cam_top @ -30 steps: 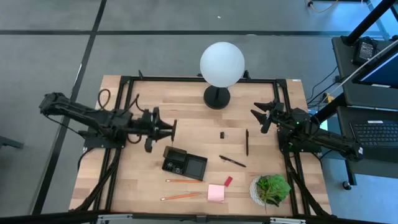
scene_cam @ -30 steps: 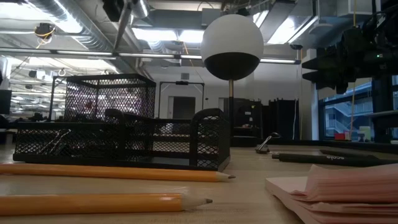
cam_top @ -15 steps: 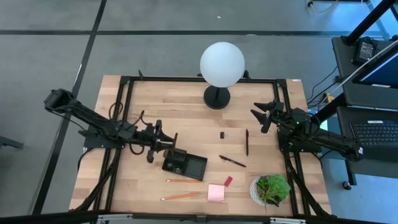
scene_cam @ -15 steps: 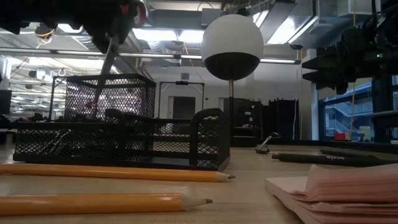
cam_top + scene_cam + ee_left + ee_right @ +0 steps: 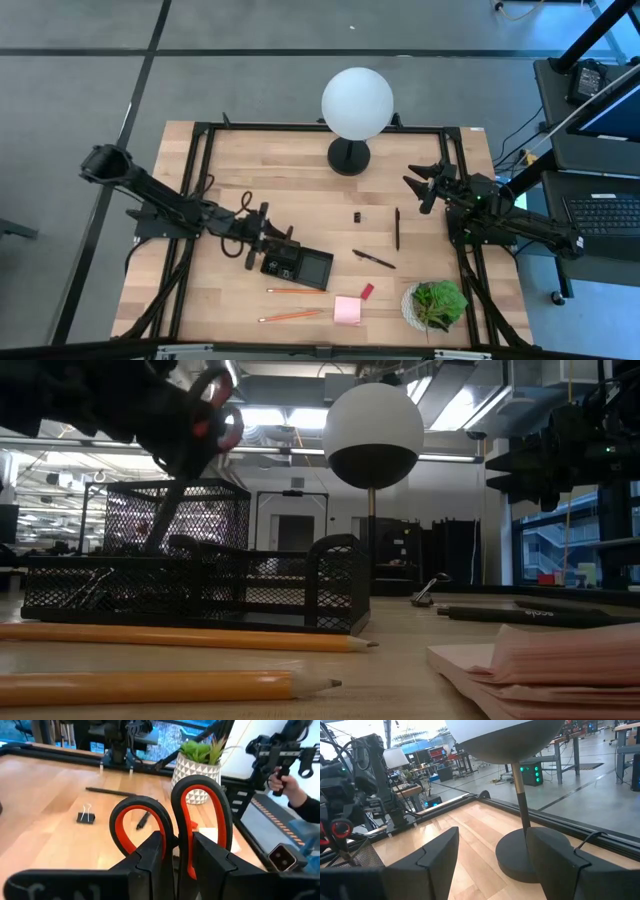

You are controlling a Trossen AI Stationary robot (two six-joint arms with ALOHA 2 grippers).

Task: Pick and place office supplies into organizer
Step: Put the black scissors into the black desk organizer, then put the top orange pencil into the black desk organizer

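I've got the left pincer (image 5: 268, 240) clenched on the red-handled scissors (image 5: 172, 827), right over the tall mesh compartment at the end of the organizer (image 5: 297, 264). From the low camera the handles (image 5: 215, 415) sit up high and the blades slant down into that cup, though I can't tell whether the tips touch its floor. My right pincer (image 5: 418, 187) waits near the bench's far right edge with its fingers spread wide, holding nothing. Out on the wood lie two black pens (image 5: 397, 228), a small black clip (image 5: 357, 216), two orange pencils (image 5: 295, 291), the pink sticky-note pad (image 5: 347, 310) and the red eraser (image 5: 366, 291) just beside it. The globe lamp (image 5: 357, 103) and potted plant (image 5: 436, 303) stand apart.
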